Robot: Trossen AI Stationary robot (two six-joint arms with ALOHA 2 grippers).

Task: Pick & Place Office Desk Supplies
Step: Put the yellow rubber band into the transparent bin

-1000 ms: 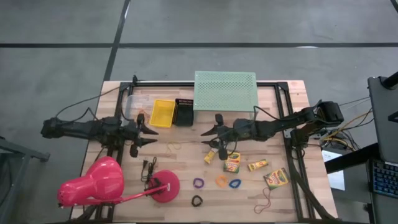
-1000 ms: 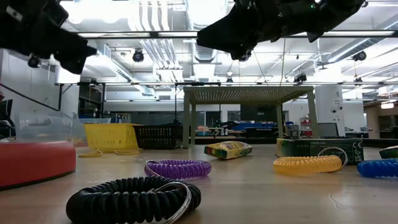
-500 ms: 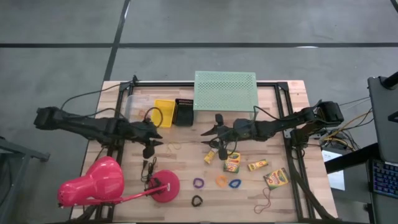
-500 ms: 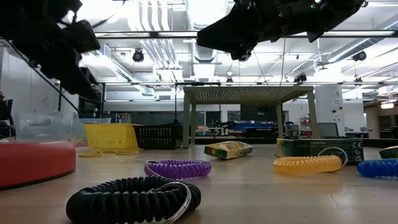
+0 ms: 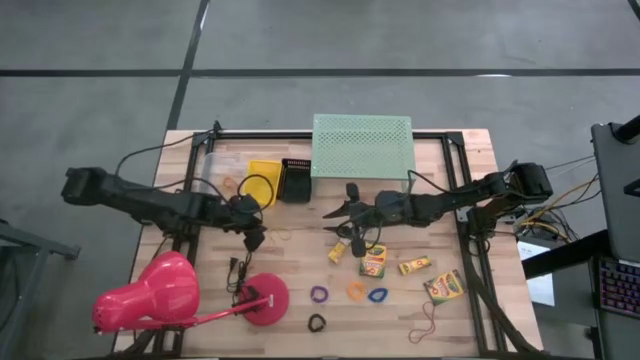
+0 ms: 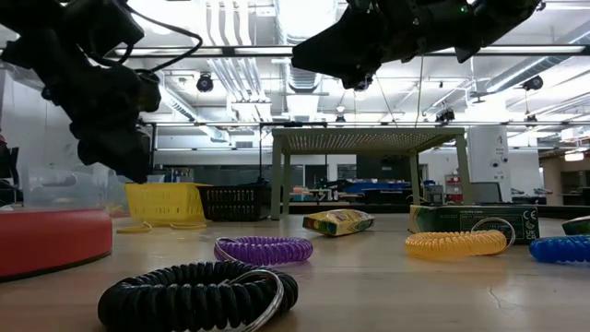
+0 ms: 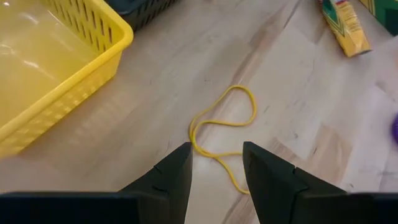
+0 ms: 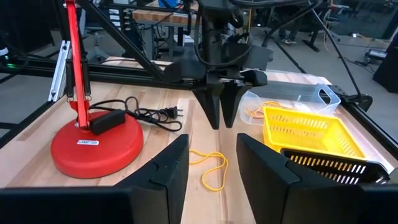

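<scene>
- Our left gripper (image 7: 216,163) hangs over the bare wood just in front of the yellow basket (image 5: 262,181), fingers spread with a clear gap and nothing between them.
- The thing we take to be next is the thin yellow rubber band (image 7: 219,132), lying flat and loose on the table (image 5: 450,325).
- In the left wrist view the band sits straight ahead of the fingertips: its tail runs into the gap between the two fingers and its loop lies just beyond them.
- In the overhead view the band (image 5: 280,237) shows at about 3 o'clock from the left gripper (image 5: 254,239), just beside it.
- The band's long axis runs roughly along the line the fingers point, so we judge the fingers would close across the strand, not along it.
- Our right gripper (image 5: 348,233) hangs further right, above the crayon box (image 5: 338,250); its fingers stand apart too, holding nothing.
- From the right gripper the band lies at about 9 o'clock, noticeably farther than from the left, so we judge the left arm the nearer one.
- The coming move looks to us like a short straight drop, since the band is so thin the fingertips must reach the wood to catch it.
</scene>
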